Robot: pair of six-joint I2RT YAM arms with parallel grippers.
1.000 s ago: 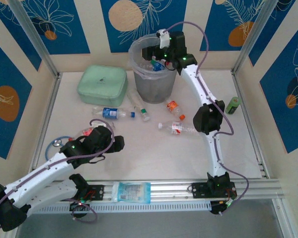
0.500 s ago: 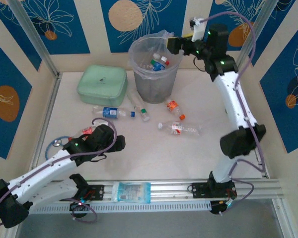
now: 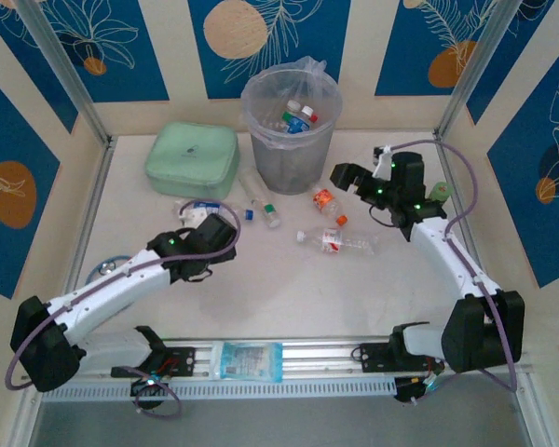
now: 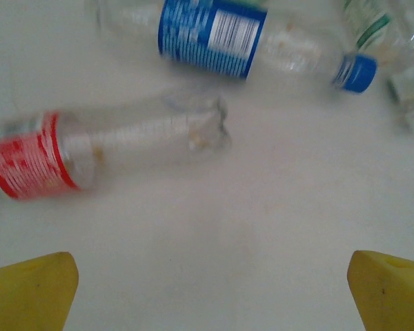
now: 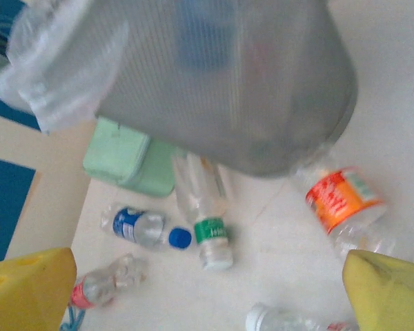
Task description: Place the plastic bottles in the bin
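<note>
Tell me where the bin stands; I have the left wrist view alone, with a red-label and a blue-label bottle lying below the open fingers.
Observer: The bin stands upright at the far middle of the table, just right of a mint-green case.
Operator: Report what is in it.
Observer: Several bottles lie inside, with red and green caps showing.
Operator: Give me the right arm.
Observer: The right arm's fingers stand open, hanging to the right of the bin near an orange-label bottle that lies on the table.
</note>
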